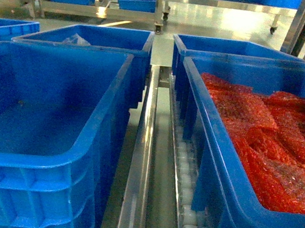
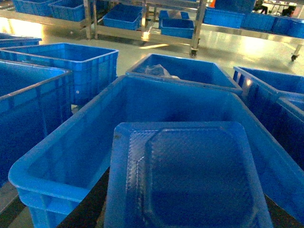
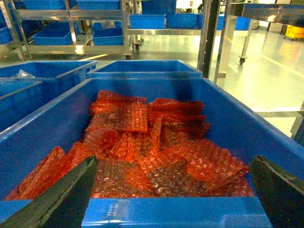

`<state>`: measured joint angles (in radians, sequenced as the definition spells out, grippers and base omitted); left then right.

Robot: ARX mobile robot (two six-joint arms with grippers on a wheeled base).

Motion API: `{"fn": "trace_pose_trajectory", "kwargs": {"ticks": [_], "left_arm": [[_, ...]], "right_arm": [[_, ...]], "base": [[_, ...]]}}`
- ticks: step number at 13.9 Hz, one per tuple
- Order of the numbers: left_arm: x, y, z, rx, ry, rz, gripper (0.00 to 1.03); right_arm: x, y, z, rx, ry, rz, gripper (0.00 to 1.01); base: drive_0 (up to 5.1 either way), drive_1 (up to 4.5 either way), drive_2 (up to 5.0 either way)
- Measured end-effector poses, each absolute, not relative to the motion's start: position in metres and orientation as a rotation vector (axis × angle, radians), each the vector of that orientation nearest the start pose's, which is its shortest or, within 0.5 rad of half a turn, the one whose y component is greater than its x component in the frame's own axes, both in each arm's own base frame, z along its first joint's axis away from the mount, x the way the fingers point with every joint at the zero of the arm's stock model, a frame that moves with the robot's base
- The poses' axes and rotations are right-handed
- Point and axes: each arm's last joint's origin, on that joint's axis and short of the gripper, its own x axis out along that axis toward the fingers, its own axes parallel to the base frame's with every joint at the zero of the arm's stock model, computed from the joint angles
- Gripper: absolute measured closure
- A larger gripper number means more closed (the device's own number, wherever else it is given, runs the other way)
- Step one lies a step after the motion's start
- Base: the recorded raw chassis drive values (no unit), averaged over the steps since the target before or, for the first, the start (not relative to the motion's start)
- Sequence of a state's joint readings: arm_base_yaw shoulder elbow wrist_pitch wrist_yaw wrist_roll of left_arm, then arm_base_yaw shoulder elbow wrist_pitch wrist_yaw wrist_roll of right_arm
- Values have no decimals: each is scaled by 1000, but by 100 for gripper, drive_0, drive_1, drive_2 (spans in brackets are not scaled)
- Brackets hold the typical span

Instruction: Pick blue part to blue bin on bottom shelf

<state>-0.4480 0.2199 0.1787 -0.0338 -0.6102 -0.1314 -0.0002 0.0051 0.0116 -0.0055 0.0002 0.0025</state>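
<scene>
My left claw holds a blue tray-shaped part [image 2: 187, 178] over the empty blue bin [image 2: 71, 156]. My right claw [image 3: 173, 190] hangs spread wide above the bin of red bubble-wrap bags [image 3: 142, 142].

Bins [image 1: 43, 151] were solid bright blue all over. The right bin [image 1: 234, 173] held red-orange bubble-wrap bags [image 1: 281, 145] with a dotted bubble texture. The blue part [image 2: 190, 180] was translucent blue with a fine ribbed pattern. Divider rail [image 1: 134, 200] was shiny silver steel; rollers [image 1: 187, 217] were white. Right gripper [image 3: 171, 190] fingers [image 3: 61, 199] were dark grey-black. The floor [image 1: 218, 22] was pale glossy grey-green.
</scene>
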Motion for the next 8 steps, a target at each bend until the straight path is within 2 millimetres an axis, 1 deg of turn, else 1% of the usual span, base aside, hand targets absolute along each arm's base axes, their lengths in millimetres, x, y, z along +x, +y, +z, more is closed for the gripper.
{"fn": "trace_pose_trajectory", "kwargs": {"ticks": [8], "left_arm": [[98,-29,204,-93,54,166,60]], "right_arm": [[97,0,167,2,-1,0,3]], "base": [[0,0,0]]}}
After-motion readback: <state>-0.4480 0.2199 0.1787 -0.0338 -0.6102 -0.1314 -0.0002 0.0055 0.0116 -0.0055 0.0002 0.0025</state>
